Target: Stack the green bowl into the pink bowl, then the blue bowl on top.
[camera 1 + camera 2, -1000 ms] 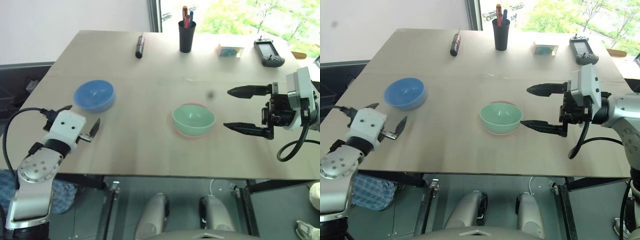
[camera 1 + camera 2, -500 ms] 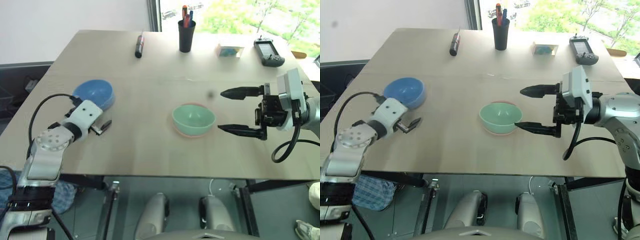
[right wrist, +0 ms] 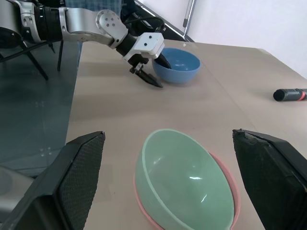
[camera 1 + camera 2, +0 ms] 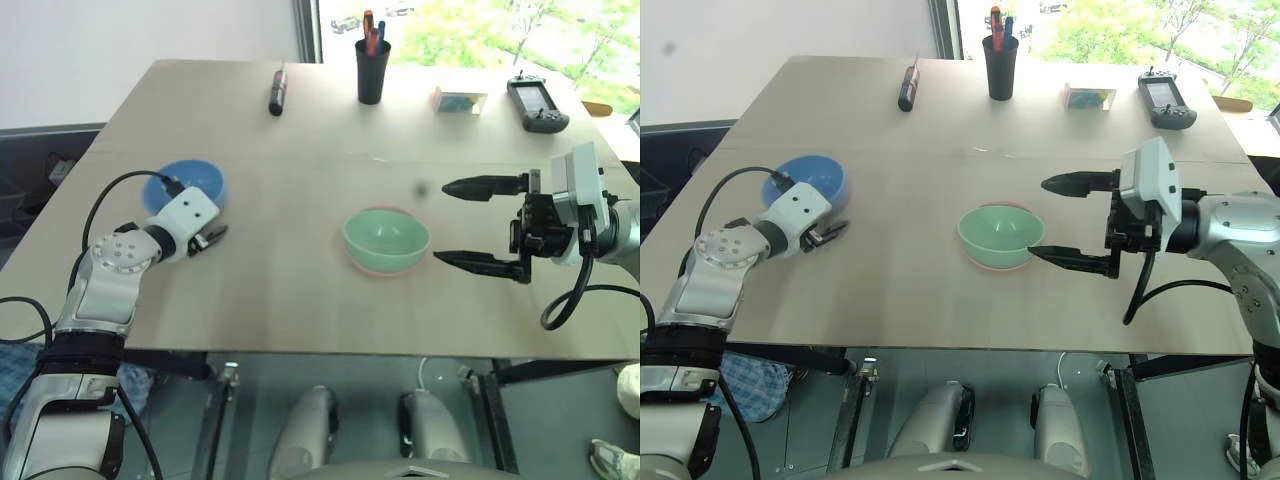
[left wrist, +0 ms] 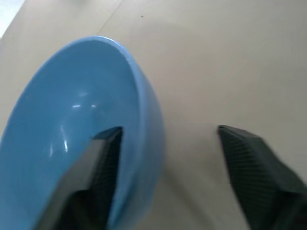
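The green bowl [image 4: 386, 238] sits nested in the pink bowl [image 4: 366, 267], whose rim peeks out beneath it at mid-table. The blue bowl [image 4: 188, 183] stands apart to the left. My left gripper [image 4: 206, 226] is at that bowl's near-right rim. In the left wrist view one finger [image 5: 103, 163] is inside the blue bowl [image 5: 72, 134] and the other is outside, with a gap between it and the wall, so the jaws are open. My right gripper [image 4: 482, 222] hovers wide open just right of the green bowl, holding nothing.
Along the table's far edge are a black pen cup [image 4: 373, 72], a dark marker [image 4: 280, 92], a small box [image 4: 458, 101] and a black handheld controller [image 4: 537, 105]. Bare tabletop lies between the blue bowl and the nested pair.
My left arm has reached forward to the blue bowl, bringing its fingers astride the rim, and the jaws have narrowed. The right gripper has stayed put.
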